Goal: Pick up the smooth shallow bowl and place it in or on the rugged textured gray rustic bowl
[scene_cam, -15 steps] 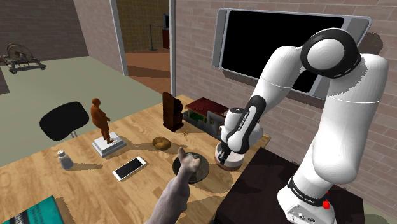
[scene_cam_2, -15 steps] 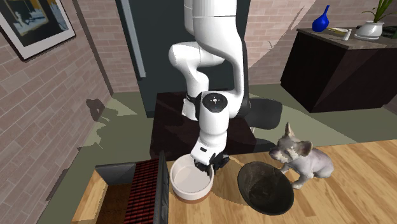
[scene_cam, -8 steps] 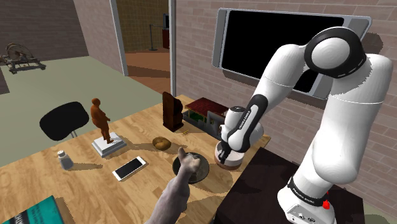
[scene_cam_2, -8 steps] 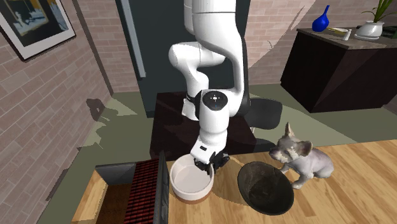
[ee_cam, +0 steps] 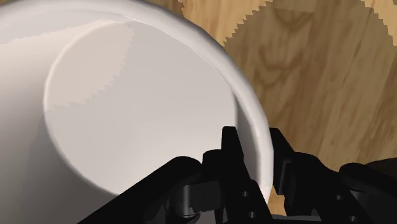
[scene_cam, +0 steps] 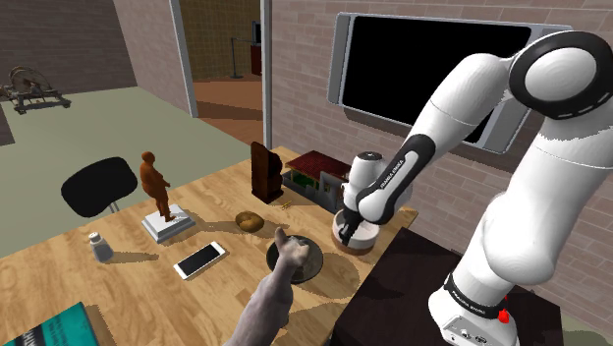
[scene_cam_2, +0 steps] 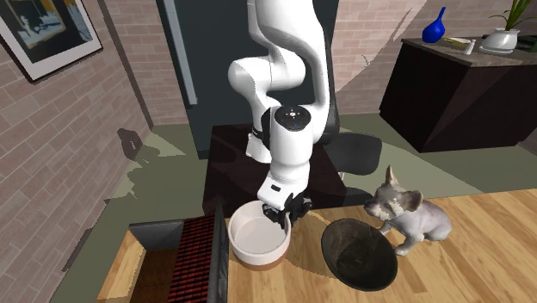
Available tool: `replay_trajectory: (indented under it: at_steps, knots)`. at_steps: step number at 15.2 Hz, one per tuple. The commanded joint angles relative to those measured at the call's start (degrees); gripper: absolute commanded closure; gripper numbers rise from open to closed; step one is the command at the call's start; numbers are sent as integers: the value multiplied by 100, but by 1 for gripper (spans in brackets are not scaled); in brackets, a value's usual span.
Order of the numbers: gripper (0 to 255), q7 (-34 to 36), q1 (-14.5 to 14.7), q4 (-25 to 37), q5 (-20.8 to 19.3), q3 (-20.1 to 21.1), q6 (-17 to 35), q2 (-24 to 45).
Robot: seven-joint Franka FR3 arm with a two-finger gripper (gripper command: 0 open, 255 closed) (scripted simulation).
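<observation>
Shoulder view: the gripper (scene_cam: 351, 233) pinches the white bowl's (scene_cam: 362, 244) rim near the table's (scene_cam: 211, 201) edge beside the stand (scene_cam: 398, 290). Second exterior view: the dark textured bowl (scene_cam_2: 360, 252) sits just beside it. Wrist view: the fingers (ee_cam: 232, 153) straddle the rim.

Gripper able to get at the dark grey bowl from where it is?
Likely yes. The black gripper, jaws shut on the rim of the smooth white bowl, is right beside the rough dark grey bowl; nothing stands between them.
</observation>
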Motion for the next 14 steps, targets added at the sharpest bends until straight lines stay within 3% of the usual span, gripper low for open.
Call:
replay_trajectory:
  at_steps: [1, 14]
  knots:
    - [255, 67, -10, -23, -100, -22, -198, -222]
    - [255, 297, -116, 32, -401, 15, -1631, -1603]
